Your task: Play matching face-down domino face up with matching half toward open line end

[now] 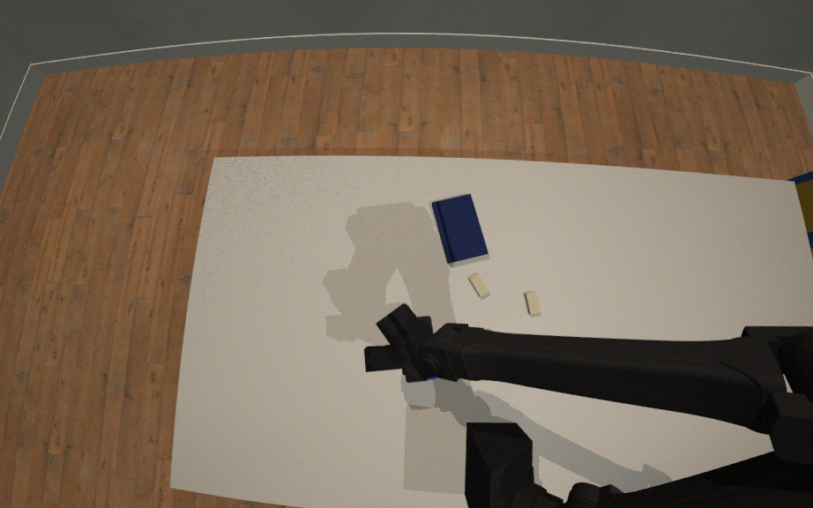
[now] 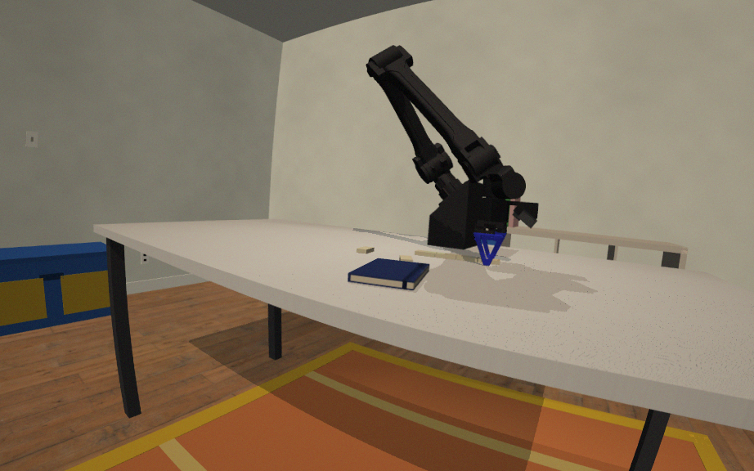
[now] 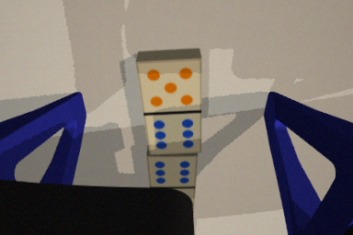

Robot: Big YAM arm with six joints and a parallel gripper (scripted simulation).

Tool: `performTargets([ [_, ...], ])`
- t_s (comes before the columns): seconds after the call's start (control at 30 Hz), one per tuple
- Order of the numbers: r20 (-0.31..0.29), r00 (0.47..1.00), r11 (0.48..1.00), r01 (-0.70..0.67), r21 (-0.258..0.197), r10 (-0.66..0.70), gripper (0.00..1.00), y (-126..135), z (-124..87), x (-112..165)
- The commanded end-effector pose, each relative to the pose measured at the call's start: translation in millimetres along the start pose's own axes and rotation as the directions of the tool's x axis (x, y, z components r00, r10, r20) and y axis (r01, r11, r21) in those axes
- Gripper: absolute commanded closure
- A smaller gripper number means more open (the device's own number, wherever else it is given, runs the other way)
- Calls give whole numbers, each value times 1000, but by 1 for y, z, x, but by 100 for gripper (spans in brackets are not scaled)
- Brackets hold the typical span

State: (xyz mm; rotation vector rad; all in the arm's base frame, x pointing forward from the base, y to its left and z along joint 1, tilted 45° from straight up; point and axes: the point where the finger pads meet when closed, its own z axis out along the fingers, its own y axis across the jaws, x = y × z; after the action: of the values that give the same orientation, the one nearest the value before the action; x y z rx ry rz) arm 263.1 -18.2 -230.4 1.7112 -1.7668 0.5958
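Note:
A face-up domino (image 3: 170,99) with an orange five and a blue six lies at the near end of the line, its six half against the blue six of the line's end domino (image 3: 173,173). It looks turned very slightly, with a small step at the joint's right edge; whether it is fully flat I cannot tell. My gripper (image 3: 175,103) (image 2: 487,260) is open, a blue finger standing clear on each side of it. The line (image 2: 435,253) is hidden by the arm in the top view. Two unplayed dominoes lie face down, one (image 1: 478,285) nearer the book, the other (image 1: 532,302) (image 2: 365,249) farther off.
A dark blue book (image 1: 461,228) (image 2: 388,274) lies beyond the unplayed dominoes on the white table (image 1: 649,252) (image 2: 222,252). The black arm (image 1: 617,366) (image 2: 438,111) spans above the line. A dark part of the gripper covers the bottom left of the wrist view.

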Motion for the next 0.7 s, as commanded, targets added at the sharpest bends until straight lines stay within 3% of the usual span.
performTargets([
  [0.0, 3, 1000, 1000, -6, 2, 6, 6, -1, 0, 2],
  [0.67, 5, 1000, 1000, -10, -4, 10, 6, 0, 2, 3],
])
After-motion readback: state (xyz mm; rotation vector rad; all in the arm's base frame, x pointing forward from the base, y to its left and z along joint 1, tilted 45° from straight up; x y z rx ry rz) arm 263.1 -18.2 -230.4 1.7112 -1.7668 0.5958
